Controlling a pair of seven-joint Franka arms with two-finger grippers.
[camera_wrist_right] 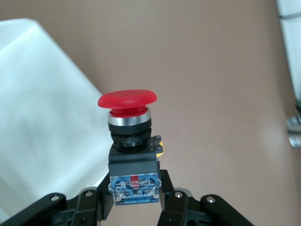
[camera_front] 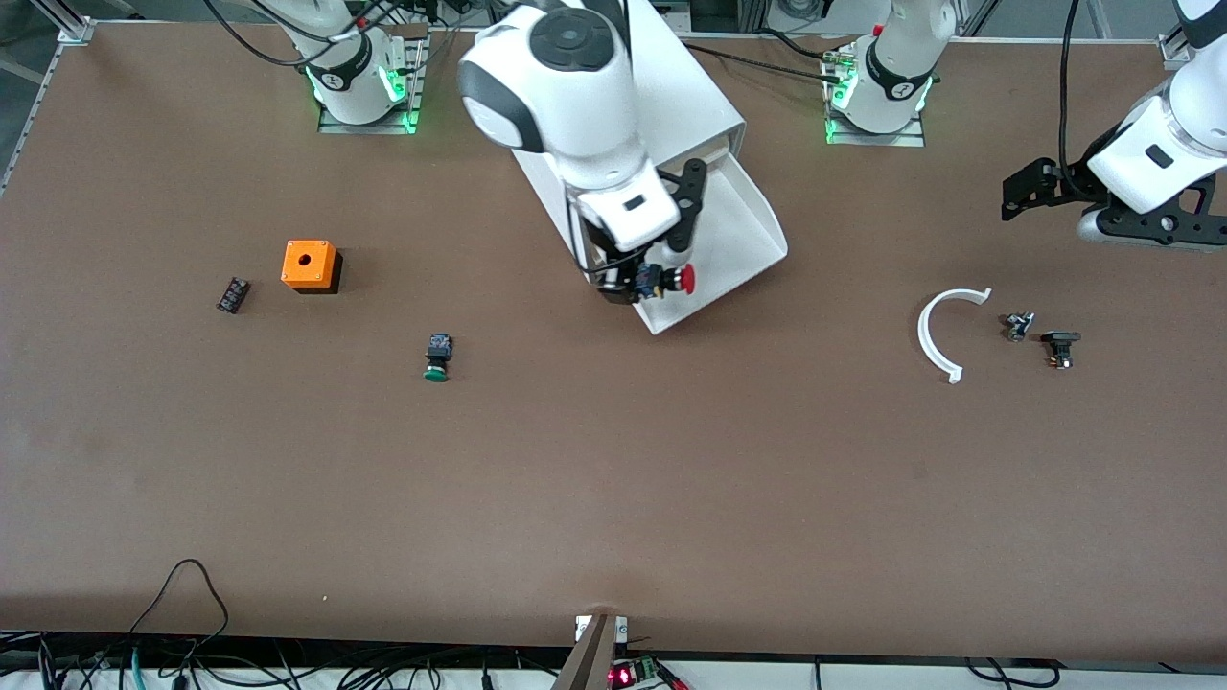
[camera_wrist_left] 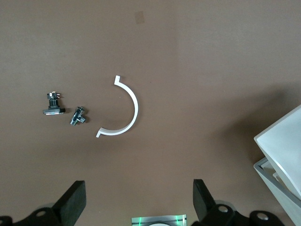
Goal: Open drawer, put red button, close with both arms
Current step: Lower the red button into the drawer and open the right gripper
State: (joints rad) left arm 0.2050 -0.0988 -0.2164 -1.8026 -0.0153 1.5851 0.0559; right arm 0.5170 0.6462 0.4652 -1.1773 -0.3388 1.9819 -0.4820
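The right gripper hangs over the open drawer of the white cabinet, at the corner of the drawer tray nearest the front camera. Its fingers are clenched on the dark body of the red button; the right wrist view shows the body seated between them, with the red mushroom cap pointing away from the gripper.

Key relation: the long axis of the red button lies roughly level and runs from the fingers toward the left arm's end of the worktop. The cap reaches over the drawer floor, so the drawer lies directly under and just ahead of the cap. Judged from this, the release calls for a long descent; the risk is that the button lands on the tray's rim instead of inside it.

The left gripper waits above the worktop, well apart from the drawer toward the left arm's end. Its fingers are released and hold nothing. It hovers near a white curved bracket and two small dark parts. The right arm is clearly nearer to the drawer.

The green-capped button lies on the worktop, well apart from the drawer toward the right arm's end.
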